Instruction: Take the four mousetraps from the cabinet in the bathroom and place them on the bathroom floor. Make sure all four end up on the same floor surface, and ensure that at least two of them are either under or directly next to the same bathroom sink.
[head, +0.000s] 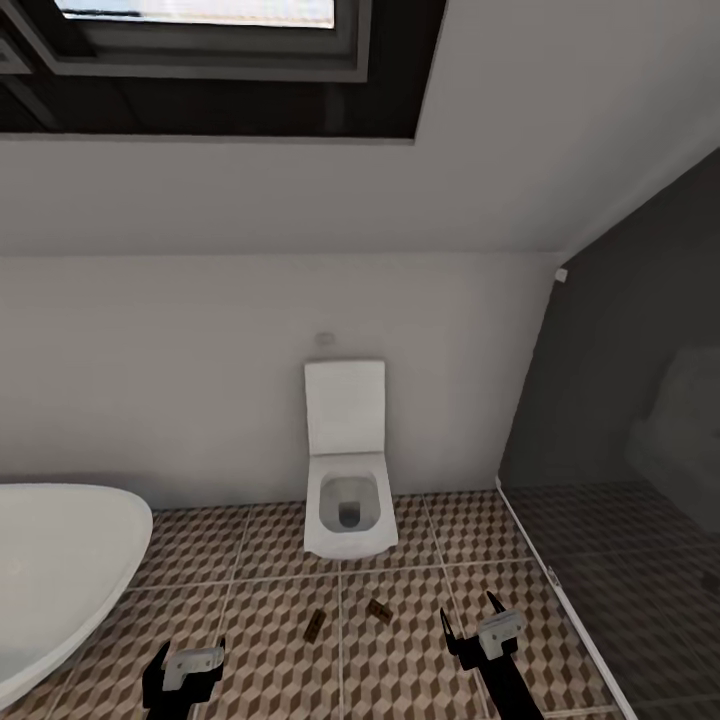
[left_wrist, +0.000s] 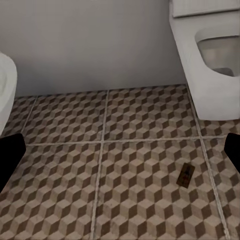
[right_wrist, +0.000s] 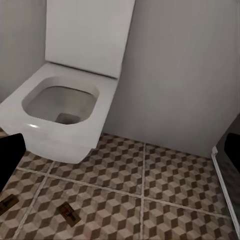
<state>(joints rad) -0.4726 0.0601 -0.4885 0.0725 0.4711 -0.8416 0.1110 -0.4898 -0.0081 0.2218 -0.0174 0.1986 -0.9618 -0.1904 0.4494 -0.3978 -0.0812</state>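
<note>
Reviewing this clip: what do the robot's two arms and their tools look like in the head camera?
Both arms are black. The left tool and the right tool each have a pale grey block at the base of two black tapering fingers. No cables or markings can be made out. In each wrist view the fingers show as plain black shapes at the picture's edges.

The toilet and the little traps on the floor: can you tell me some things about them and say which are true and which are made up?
1. The toilet has its lid up. True.
2. Two mousetraps lie on the patterned floor. True.
3. The right tool is holding a mousetrap. False: it is open and empty.
4. The mousetraps sit inside the bathtub. False: they lie on the tiles in front of the toilet.
5. The left tool is empty. True.
</note>
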